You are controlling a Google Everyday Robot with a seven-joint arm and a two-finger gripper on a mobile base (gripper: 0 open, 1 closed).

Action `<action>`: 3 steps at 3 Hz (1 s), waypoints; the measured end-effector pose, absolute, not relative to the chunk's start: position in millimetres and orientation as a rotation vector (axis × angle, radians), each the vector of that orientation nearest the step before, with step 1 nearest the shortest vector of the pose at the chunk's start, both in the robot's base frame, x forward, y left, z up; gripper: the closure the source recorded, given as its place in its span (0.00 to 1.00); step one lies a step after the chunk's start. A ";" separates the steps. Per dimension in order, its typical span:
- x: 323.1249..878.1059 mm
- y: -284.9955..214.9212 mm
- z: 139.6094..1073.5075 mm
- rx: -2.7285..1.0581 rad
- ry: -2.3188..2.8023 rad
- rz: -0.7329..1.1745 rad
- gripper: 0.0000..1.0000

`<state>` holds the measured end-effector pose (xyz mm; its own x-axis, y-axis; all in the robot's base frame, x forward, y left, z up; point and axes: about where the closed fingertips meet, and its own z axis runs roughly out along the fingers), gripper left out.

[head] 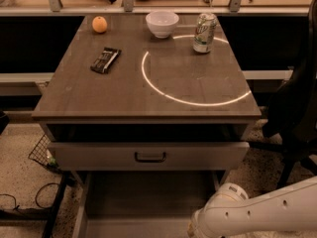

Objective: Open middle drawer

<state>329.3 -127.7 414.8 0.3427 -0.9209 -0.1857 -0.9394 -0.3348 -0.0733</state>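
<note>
The grey-beige cabinet [148,93] stands in front of me. Its upper drawer front [99,156], with a dark pull handle [150,157], stands a little way out with a dark gap above it. Below it the middle drawer [143,197] is pulled far out toward me. Its dark boxy inside shows, and its front lies at the bottom edge with the handle out of view. My white arm [257,214] comes in at the bottom right, next to that drawer's right side. The gripper itself is out of view below the frame.
On the cabinet top are an orange [99,24], a white bowl [162,23], a green can [204,32] and a dark snack bar [105,60]. A black chair [297,108] stands to the right. A wire basket [42,152] and cables [29,202] lie on the floor to the left.
</note>
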 end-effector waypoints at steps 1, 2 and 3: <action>328.4 -127.7 414.3 -2.434 1.703 0.167 0.06; 328.1 -127.7 414.1 -2.434 1.703 0.168 0.00; 328.1 -127.7 414.1 -2.434 1.703 0.168 0.00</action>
